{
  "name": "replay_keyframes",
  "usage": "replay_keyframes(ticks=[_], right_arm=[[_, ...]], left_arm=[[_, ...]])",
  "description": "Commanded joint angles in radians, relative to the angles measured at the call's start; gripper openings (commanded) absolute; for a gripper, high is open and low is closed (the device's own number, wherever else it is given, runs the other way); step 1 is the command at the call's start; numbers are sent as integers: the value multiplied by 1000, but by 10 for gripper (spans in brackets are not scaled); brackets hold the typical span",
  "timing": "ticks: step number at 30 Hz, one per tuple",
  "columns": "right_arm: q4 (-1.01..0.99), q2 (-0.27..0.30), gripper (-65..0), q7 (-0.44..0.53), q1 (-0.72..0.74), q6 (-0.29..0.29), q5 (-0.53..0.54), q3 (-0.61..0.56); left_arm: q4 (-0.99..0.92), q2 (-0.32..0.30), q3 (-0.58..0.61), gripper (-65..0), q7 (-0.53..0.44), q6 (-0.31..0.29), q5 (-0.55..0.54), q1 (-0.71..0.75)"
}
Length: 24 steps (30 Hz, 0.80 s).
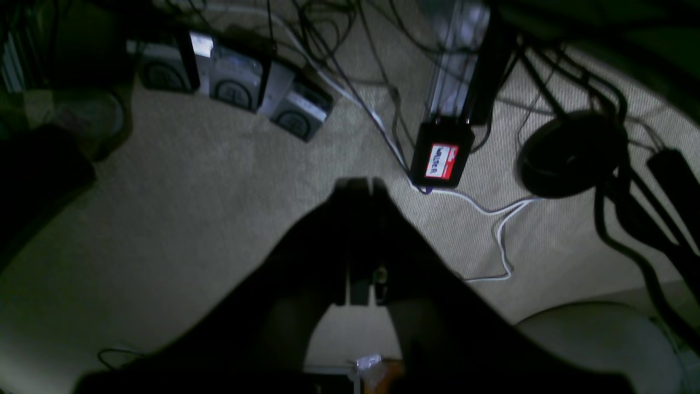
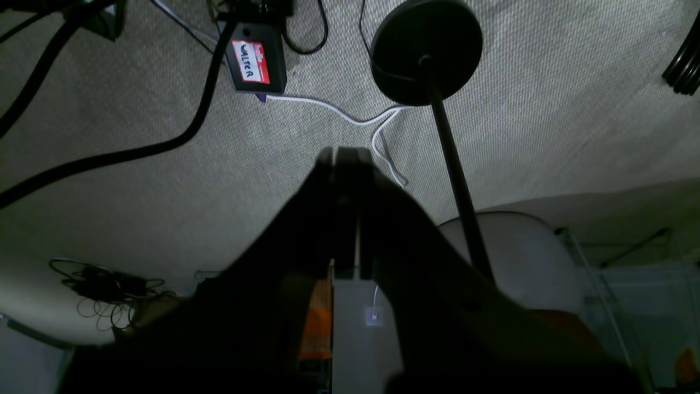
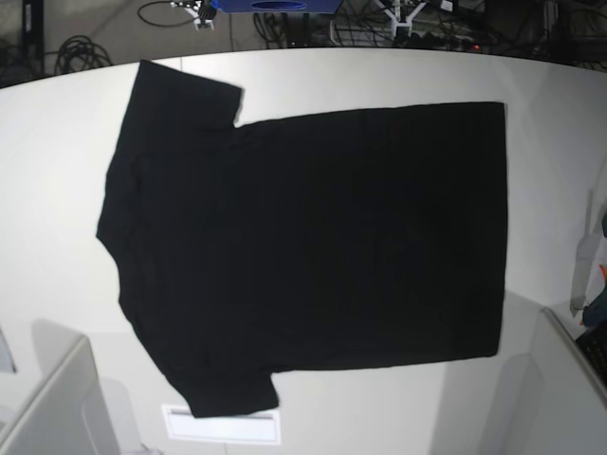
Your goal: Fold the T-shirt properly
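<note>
Lying flat, T-shirt edges inside bare table margins; both end effectors closed, empty.

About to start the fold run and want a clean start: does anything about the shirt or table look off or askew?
Nothing stands out. The T-shirt lies flat and spread on the white table, plain black side up, sleeves toward the left, slightly rotated but unwrinkled. Neither arm is over it; both wrist views look down at the carpet.

Black T-shirt flat, apparently plain-side up
</note>
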Motion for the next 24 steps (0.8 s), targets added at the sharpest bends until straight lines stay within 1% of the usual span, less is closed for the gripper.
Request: replay_keyframes(ticks=[1,9,11,18,21,23,24], right_arm=[[-4,5,-650,-7,-12,-12,-1,-2],[1,2,-650,-4,-14,-12,-1,-2],[1,2,-650,-4,-14,-12,-1,-2],[2,2,-650,-4,-34,-12,1,0],[2,2,-650,-4,-43,-12,6,4],[18,2,-650,-4,-71,-12,6,6],[41,2,-650,-4,-84,-12,7,6]], left_arm=[[6,-2,1,-650,16,4,-1,34],[34,-5,1,-650,15,4,0,47],[34,-21,1,-650,16,4,0,48],[35,-25,3,-650,15,4,0,60],[37,-38,3,-650,16,4,0,65],[37,-42,20,-650,16,3,0,71],[37,-56,54,-650,16,3,0,83]])
